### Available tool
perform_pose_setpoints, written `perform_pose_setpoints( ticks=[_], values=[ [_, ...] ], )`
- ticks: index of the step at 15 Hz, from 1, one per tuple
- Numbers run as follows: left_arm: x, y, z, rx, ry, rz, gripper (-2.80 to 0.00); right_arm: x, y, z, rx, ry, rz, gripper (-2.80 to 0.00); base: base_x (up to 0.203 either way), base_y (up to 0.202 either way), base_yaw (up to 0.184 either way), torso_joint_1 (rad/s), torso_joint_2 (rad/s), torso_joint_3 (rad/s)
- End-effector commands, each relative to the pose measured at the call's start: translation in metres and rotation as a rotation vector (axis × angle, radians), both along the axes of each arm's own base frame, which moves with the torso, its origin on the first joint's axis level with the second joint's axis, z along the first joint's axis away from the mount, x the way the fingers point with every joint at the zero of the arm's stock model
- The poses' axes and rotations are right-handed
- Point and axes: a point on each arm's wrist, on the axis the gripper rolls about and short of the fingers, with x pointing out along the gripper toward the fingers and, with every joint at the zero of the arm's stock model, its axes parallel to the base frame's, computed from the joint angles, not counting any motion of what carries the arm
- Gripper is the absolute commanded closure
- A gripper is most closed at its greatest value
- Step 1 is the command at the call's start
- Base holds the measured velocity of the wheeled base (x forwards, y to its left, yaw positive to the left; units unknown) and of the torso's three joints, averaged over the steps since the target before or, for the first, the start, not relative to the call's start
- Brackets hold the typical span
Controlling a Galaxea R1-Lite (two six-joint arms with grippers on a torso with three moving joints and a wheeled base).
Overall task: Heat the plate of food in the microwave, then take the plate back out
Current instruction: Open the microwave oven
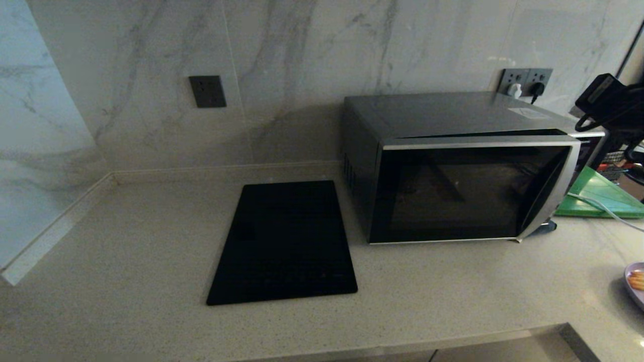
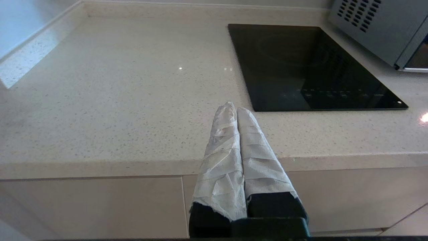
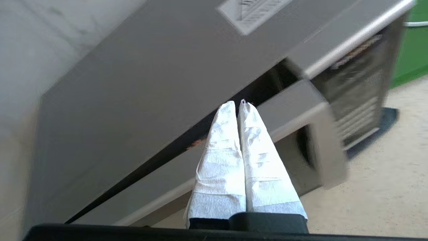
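The silver-grey microwave (image 1: 453,115) stands at the back right of the counter, and its dark glass door (image 1: 453,196) is ajar by a narrow gap along the top. My right gripper (image 3: 238,104) is shut and empty, its white-wrapped tips just above that dark gap between door (image 3: 294,100) and microwave body (image 3: 133,83). In the head view only the black right wrist (image 1: 606,100) shows, above the microwave's right end. The plate of food (image 1: 636,281) peeks in at the right edge of the counter. My left gripper (image 2: 232,107) hangs shut and empty over the counter's front edge.
A flat black panel (image 1: 287,241) lies in the counter left of the microwave, also shown as the panel (image 2: 311,67) ahead of the left gripper. A green board (image 1: 598,196) with a white cable across it lies right of the microwave. Wall sockets (image 1: 526,83) sit behind.
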Motion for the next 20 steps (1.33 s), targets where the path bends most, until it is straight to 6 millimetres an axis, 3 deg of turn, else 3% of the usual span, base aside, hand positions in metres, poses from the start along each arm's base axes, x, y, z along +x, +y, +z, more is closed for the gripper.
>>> perform_pose_setpoints(
  ticks=[1, 20],
  values=[
    [0.0, 0.0, 0.0, -0.001, 0.0, 0.001, 0.0, 0.011, -0.013, -0.022, 0.013, 0.072, -0.033, 0.0, 0.0, 0.0, 0.0, 0.0, 0.0, 0.0],
    [0.0, 0.0, 0.0, -0.001, 0.001, 0.001, 0.0, 0.045, -0.018, -0.028, -0.111, 0.091, 0.028, 0.0, 0.0, 0.0, 0.0, 0.0, 0.0, 0.0]
  ],
)
